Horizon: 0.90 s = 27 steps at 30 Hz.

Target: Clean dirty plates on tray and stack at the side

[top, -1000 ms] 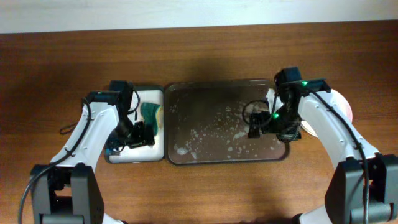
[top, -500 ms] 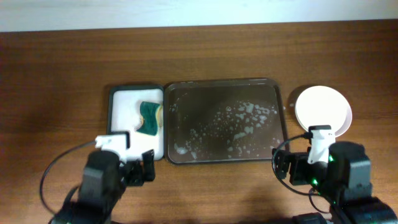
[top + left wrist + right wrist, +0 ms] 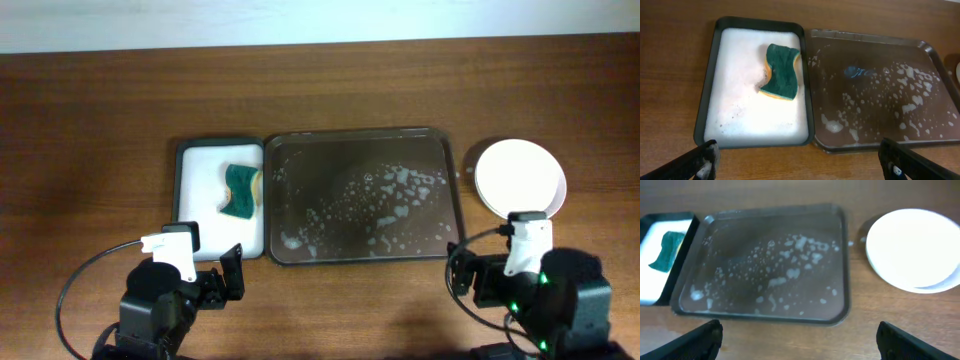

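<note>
The large dark brown tray [image 3: 440,150] lies mid-table with foam specks and no plate on it; it also shows in the left wrist view [image 3: 925,50] and the right wrist view [image 3: 840,240]. A stack of plates with a clean white one on top [image 3: 518,178] sits on the table right of the tray, also seen in the right wrist view [image 3: 912,247]. My left gripper [image 3: 800,162] is open and empty, pulled back over bare table in front of the trays. My right gripper [image 3: 797,340] is open and empty, near the table's front edge.
A smaller white-lined tray [image 3: 195,190] with a green sponge [image 3: 241,190] adjoins the brown tray's left side; the sponge also shows in the left wrist view [image 3: 781,71]. Bare wooden table surrounds both trays.
Both arms have drawn back from over the trays to the front edge of the table. The plate stack at the right, hidden by the right arm before, is now uncovered.
</note>
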Tool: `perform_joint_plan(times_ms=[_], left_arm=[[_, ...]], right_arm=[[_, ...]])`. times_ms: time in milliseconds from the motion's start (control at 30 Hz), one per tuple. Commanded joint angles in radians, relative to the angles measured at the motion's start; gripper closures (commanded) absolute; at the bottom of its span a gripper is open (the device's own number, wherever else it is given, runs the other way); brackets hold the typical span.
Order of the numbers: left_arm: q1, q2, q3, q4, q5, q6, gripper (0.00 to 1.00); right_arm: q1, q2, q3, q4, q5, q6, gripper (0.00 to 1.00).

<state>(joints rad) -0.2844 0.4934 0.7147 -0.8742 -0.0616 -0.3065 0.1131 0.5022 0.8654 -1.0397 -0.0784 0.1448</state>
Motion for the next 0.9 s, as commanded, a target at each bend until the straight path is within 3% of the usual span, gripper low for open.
perform_joint_plan(times_ms=[0, 167, 400, 500, 567, 867], left_arm=[[-0.003, -0.009, -0.009, -0.002, -0.014, 0.016, 0.01], [-0.003, -0.009, -0.009, -0.002, -0.014, 0.016, 0.01], [-0.003, -0.009, -0.009, -0.002, -0.014, 0.016, 0.01], [-0.003, -0.009, -0.009, -0.002, -0.014, 0.016, 0.01], [-0.003, -0.009, -0.009, -0.002, -0.014, 0.016, 0.0], [-0.003, -0.009, -0.009, -0.002, -0.014, 0.016, 0.01]], right_arm=[[0.003, -0.204, -0.132, 0.14, 0.035, -0.132, 0.01], [0.003, -0.499, -0.538, 0.643, 0.027, -0.13, 0.01], [0.0, -0.499, -0.86, 1.159, 0.03, -0.134, 0.01], [-0.031, -0.499, -0.86, 1.102, 0.001, -0.229, 0.01], [-0.029, -0.499, -0.86, 0.965, 0.0, -0.242, 0.01], [-0.029, -0.499, -0.86, 0.967, 0.001, -0.242, 0.01]])
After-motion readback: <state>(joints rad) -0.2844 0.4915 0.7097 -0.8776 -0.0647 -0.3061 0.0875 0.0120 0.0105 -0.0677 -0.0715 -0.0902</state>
